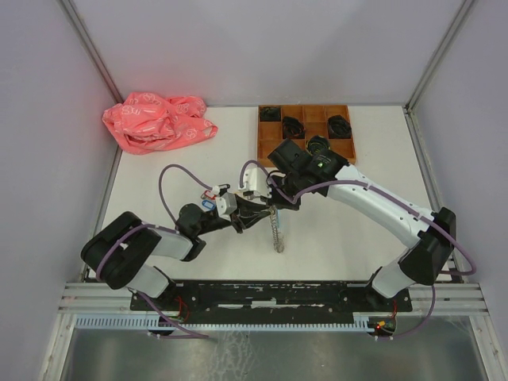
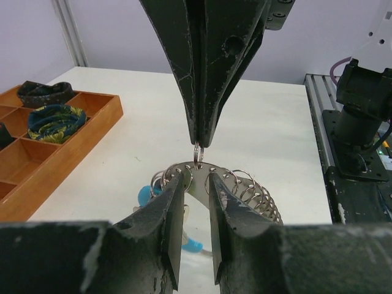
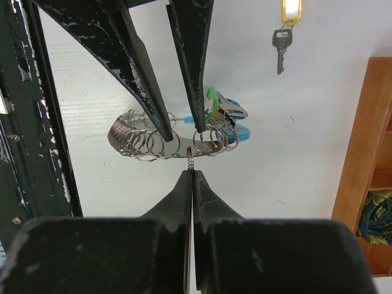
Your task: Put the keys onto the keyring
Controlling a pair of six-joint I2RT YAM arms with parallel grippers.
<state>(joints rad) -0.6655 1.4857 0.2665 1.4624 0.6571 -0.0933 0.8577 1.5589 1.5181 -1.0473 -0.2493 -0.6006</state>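
R gripper: jaws pressed tight together, pinching one small split ring by its edge. That ring sits in a hole of the keyring.

L gripper: fingers part open at the keyring's flat metal strip, small gap between them, not clamped on the strip. The two grippers meet tip to tip, R directly opposite L.

Keyring held up off the table approx. mid-table, on the near side of the tray. A row of silvery rings fans out along its curve. Light-blue section and a green tag at one end.

Key w/ yellow tag lies flat on the table, well apart from the keyring, not held.

Wooden tray at far right, w/ compartments, dark coiled bundles in several. Pink bag crumpled at far left.
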